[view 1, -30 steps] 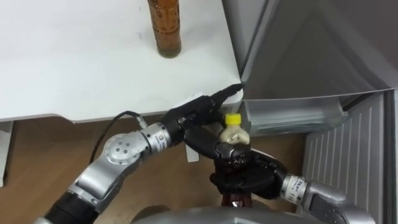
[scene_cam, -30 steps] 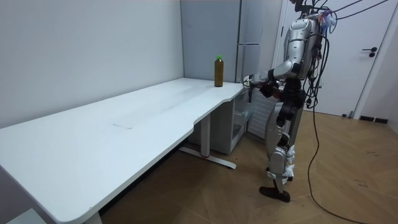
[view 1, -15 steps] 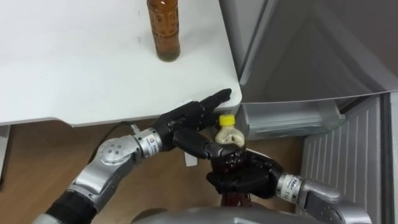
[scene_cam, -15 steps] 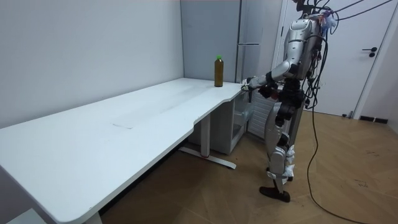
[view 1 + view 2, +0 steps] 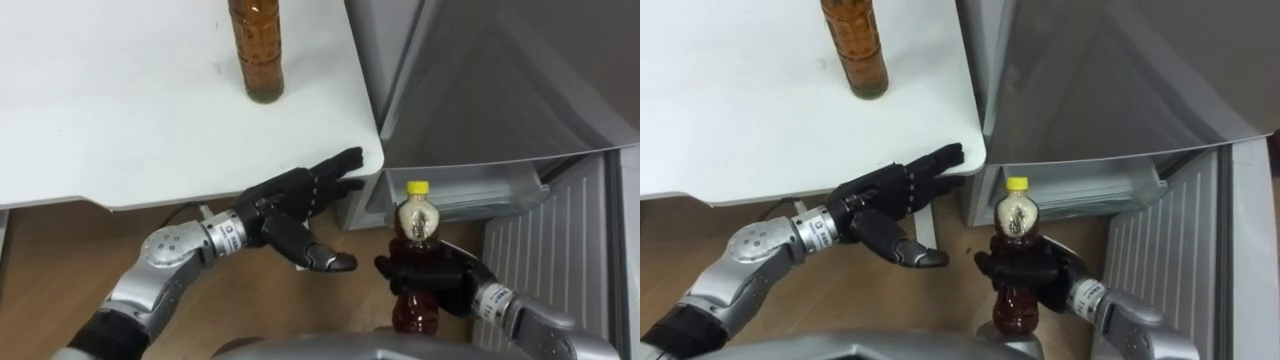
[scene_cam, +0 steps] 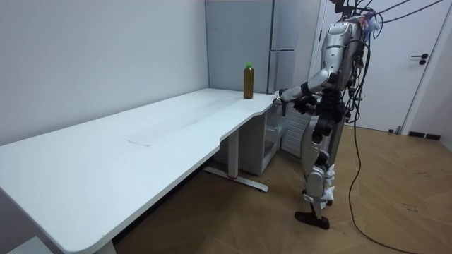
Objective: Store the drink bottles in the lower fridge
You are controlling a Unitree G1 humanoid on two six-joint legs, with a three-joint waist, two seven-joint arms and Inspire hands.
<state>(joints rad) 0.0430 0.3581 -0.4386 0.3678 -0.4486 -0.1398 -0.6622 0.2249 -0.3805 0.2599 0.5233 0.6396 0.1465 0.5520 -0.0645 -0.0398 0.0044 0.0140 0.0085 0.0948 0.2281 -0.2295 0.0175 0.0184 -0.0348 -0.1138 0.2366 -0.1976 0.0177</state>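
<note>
The right hand [image 5: 445, 282] is clasping the upright bottle [image 5: 415, 222] low, with the open lower fridge [image 5: 465, 190] lying just beyond it; the left hand [image 5: 285, 200] is hovering open-fingered to its left, at the table [image 5: 100, 130] corner; a second bottle [image 5: 252, 50] is standing farther off on top.

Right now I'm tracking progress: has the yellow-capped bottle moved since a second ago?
Yes. The bottle, in the right robot hand, went to the robot's right: from below the corner of the table to in front of the open fridge.
</note>
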